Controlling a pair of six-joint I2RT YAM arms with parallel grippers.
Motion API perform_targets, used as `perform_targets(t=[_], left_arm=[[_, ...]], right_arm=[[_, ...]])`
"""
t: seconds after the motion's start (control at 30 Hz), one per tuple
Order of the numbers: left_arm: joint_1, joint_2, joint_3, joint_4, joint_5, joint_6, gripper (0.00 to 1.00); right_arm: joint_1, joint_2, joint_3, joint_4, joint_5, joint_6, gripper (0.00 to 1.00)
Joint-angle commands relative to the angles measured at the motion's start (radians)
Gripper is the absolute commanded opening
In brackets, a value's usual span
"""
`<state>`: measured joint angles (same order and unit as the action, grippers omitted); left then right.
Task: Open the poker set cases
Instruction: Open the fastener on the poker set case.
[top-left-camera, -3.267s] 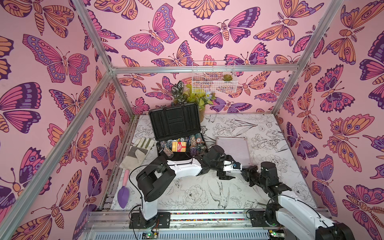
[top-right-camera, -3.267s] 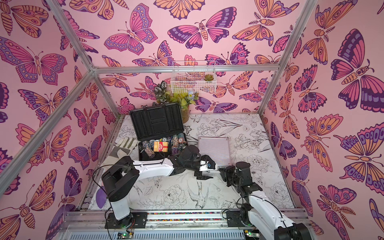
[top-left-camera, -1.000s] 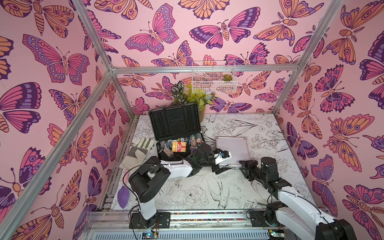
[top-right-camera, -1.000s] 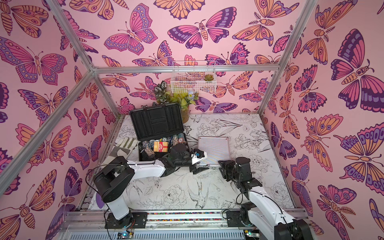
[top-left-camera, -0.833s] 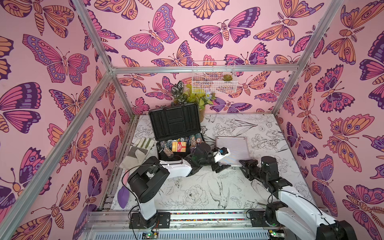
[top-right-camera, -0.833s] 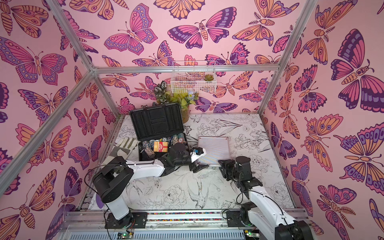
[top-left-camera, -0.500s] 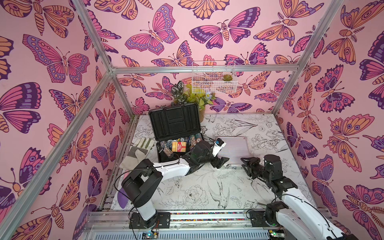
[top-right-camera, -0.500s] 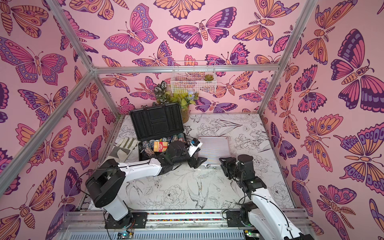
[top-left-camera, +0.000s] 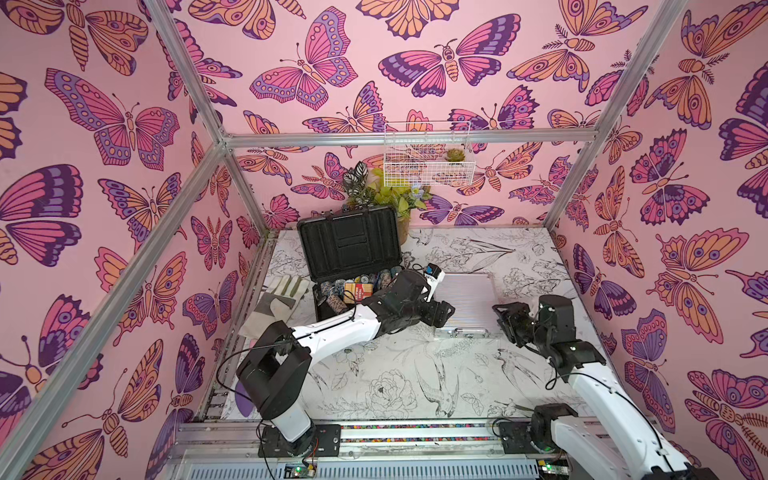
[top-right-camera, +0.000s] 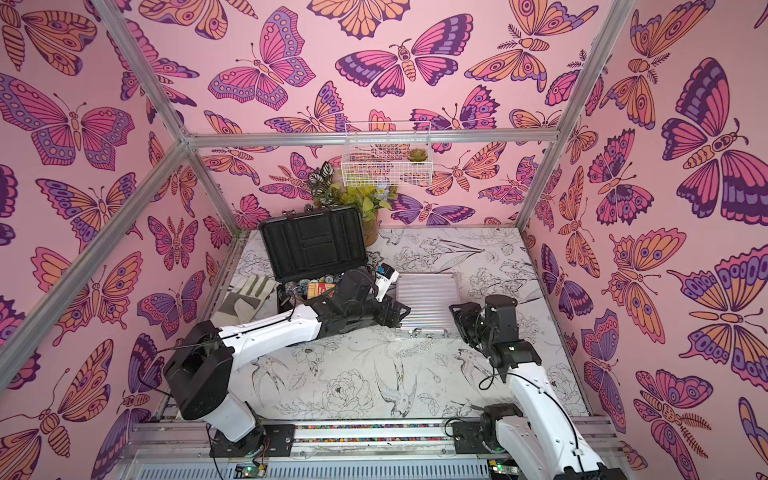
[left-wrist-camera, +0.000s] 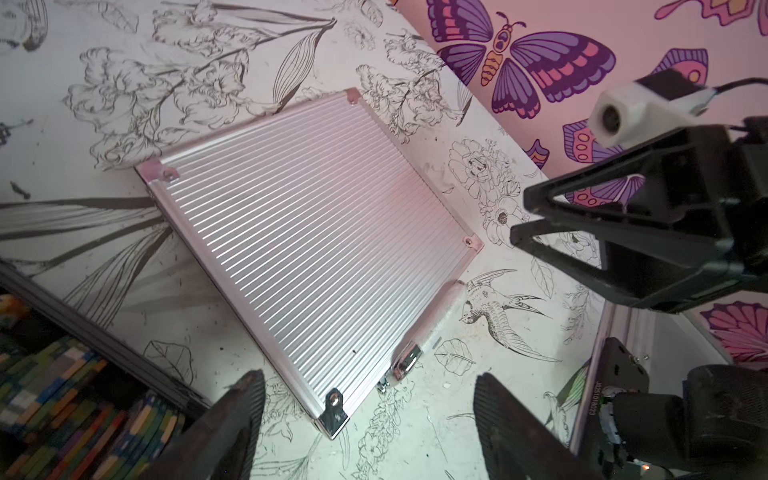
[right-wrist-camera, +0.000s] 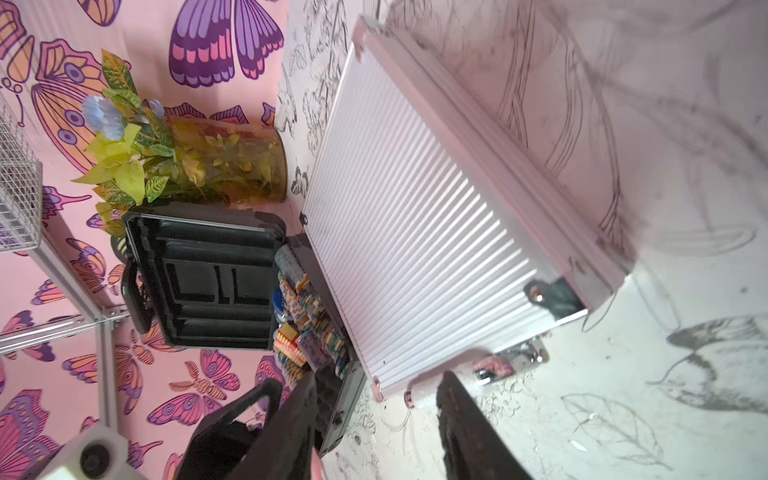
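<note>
**One case open, one shut**

You have the dark grey case (top-left-camera: 348, 246) standing open at the back left of the table (top-left-camera: 395, 374), lid upright, chips (top-left-camera: 334, 305) showing in its tray. The silvery-pink case (top-left-camera: 467, 296) lies flat and closed just to its right — handle (top-left-camera: 460, 332) toward the arms. Your left gripper (top-left-camera: 441, 312) hovers at that case's near left corner, jaws spread wide and empty. Your right gripper (top-left-camera: 504, 318) sits by the near right corner, jaws partly apart, holding nothing.
</note>
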<state>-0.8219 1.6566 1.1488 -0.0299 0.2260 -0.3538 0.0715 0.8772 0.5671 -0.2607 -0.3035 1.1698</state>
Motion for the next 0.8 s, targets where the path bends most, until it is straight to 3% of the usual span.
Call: perform_targets(t=[0.0, 0.2, 0.43, 0.63, 0.77], left_arm=[[0.017, 0.048, 0.055, -0.178, -0.007, -0.134, 0.81], [0.080, 0.129, 0.096, -0.206, 0.099, -0.288, 0.81], [0.095, 0.201, 0.124, -0.200, 0.167, -0.322, 0.81], [0.094, 0.206, 0.114, -0.180, 0.186, -0.347, 0.80], [0.095, 0.221, 0.118, -0.160, 0.204, -0.370, 0.78]], right_arm=[[-0.040, 0.069, 0.048, -0.090, 0.023, -0.189, 0.53], [-0.061, 0.169, 0.030, -0.049, 0.011, -0.238, 0.56], [-0.065, 0.218, 0.011, -0.022, -0.005, -0.286, 0.56], [-0.067, 0.170, -0.002, -0.072, -0.061, -0.319, 0.54], [-0.064, 0.093, -0.119, 0.021, -0.111, -0.288, 0.53]])
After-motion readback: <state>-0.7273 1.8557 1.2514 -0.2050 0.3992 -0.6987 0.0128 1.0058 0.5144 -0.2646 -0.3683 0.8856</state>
